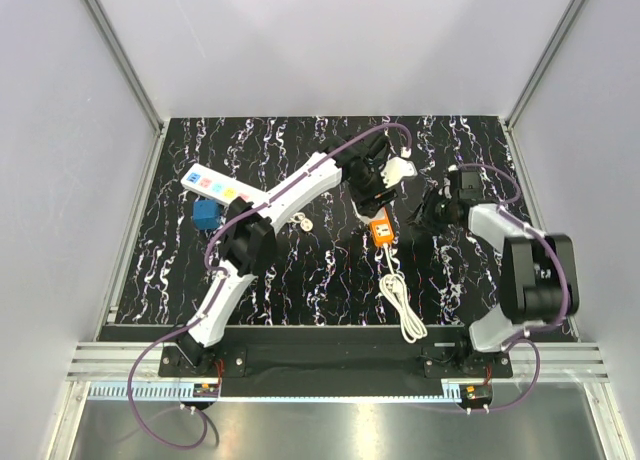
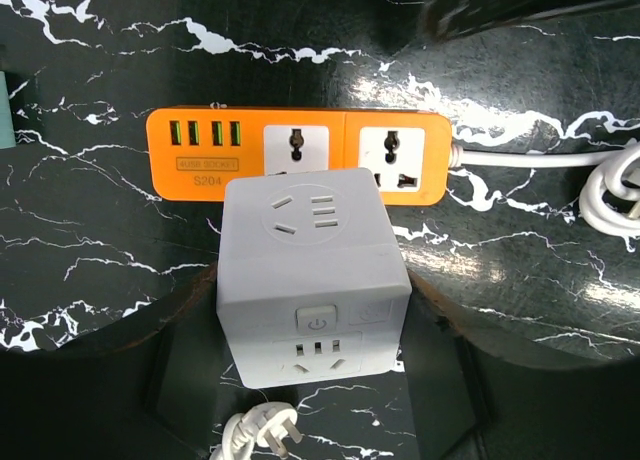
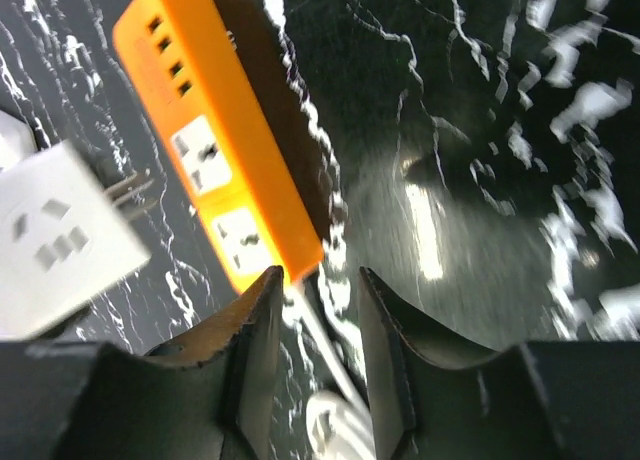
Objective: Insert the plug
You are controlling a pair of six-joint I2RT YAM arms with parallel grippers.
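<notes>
The plug [image 2: 315, 270], a white cube with sockets and a power button, sits between my left gripper's [image 2: 318, 355] dark fingers, which are shut on its sides. It hangs just to the left of the orange power strip [image 2: 300, 155], apart from it. In the top view the plug [image 1: 402, 167] is to the left of the strip [image 1: 381, 230]. In the right wrist view the plug [image 3: 60, 240] shows bare prongs pointing toward the strip [image 3: 220, 150]. My right gripper [image 3: 320, 290] hovers at the strip's cord end, its jaws apart to the right of the strip, gripping nothing.
The strip's white cord [image 1: 400, 300] runs toward the near edge and lies in a coiled bundle. A white strip with coloured buttons [image 1: 212, 185] and a blue cube [image 1: 205, 217] lie at the left. Grey walls enclose the black marbled table [image 1: 300, 270].
</notes>
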